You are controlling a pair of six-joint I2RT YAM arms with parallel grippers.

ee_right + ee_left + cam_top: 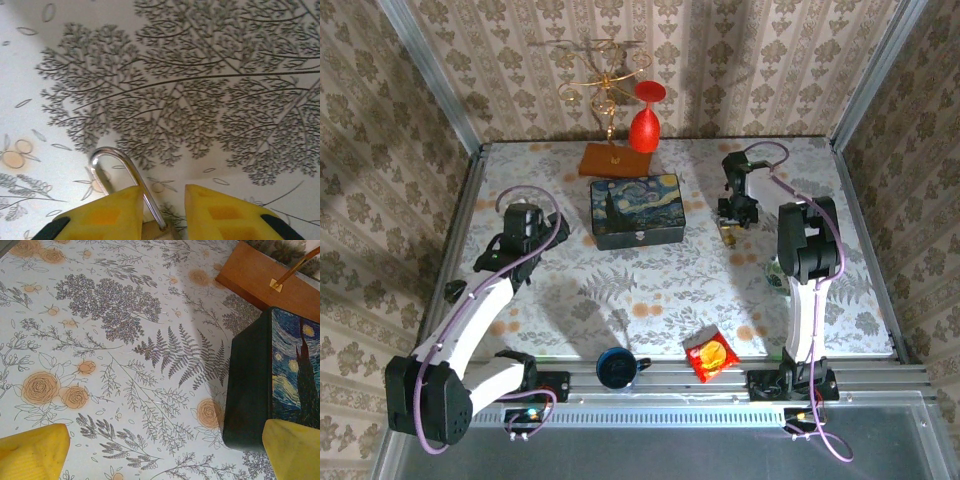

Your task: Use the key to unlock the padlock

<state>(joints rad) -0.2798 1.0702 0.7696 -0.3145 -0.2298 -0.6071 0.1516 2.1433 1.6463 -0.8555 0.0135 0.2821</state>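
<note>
**A:** Which step is in hand?

**B:** As I read it, the lock itself is being handled, and the unlocking is not yet settled. The dark-blue painted box [637, 210] sits toward the far middle of the floral table [570, 290]. The left gripper [165, 460] hangs just left of the box, its 2 fingers spread wide with nothing but cloth between them. The right gripper [164, 200] is down at the table a little way right of the box. The padlock [131, 170] lies there at its fingertips.

**A:** Is the right one holding it?

**B:** I cannot tell. Its jaws stand narrow, with 1 yellow finger on each side of the lock. The finger nearer the shackle [107, 149] looks to touch it, and the other stands slightly off. That could be a light pinch or a release.

**A:** What does the next move call for?

**B:** In my judgement, the key has to be at the keyhole and turned while the body is pinned steady. Where the key is I cannot tell, since the fingers cover most of the body. The free left gripper would have to cross past the box to help.

**A:** How does the padlock look?

**B:** It is tiny beside the box, with a thin, polished silver shackle arching away from the fingers. A sliver of pale brass body [152, 232] shows in the gap. 1 leg of the shackle runs behind a finger, so I cannot say whether it is sprung or seated
</note>
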